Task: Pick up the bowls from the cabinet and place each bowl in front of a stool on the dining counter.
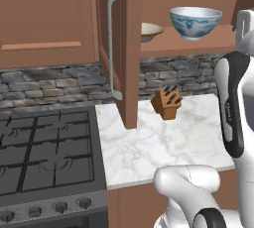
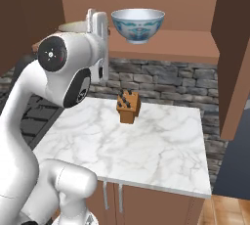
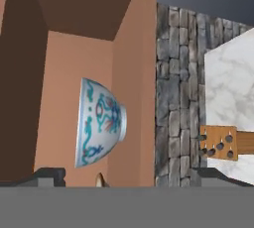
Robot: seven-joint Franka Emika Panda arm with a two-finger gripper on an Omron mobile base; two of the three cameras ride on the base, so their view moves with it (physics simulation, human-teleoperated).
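The claw (image 3: 128,178) is spread wide and empty. Beyond it, the blue-patterned bowl (image 3: 100,123) sits upright in the open cabinet (image 2: 168,43); a level, centred approach, with one finger clearing the shallow tan bowl (image 1: 151,31) beside it, should suit.

Smooth white-blue bowl (image 1: 195,23), reddish-brown wooden cabinet (image 1: 183,43), silvery metal handle (image 1: 114,43), rough stone wall (image 1: 44,87), veined marble worktop (image 1: 144,145).

In the left base view, the cabinet door hides part of the tan bowl (image 1: 151,31).
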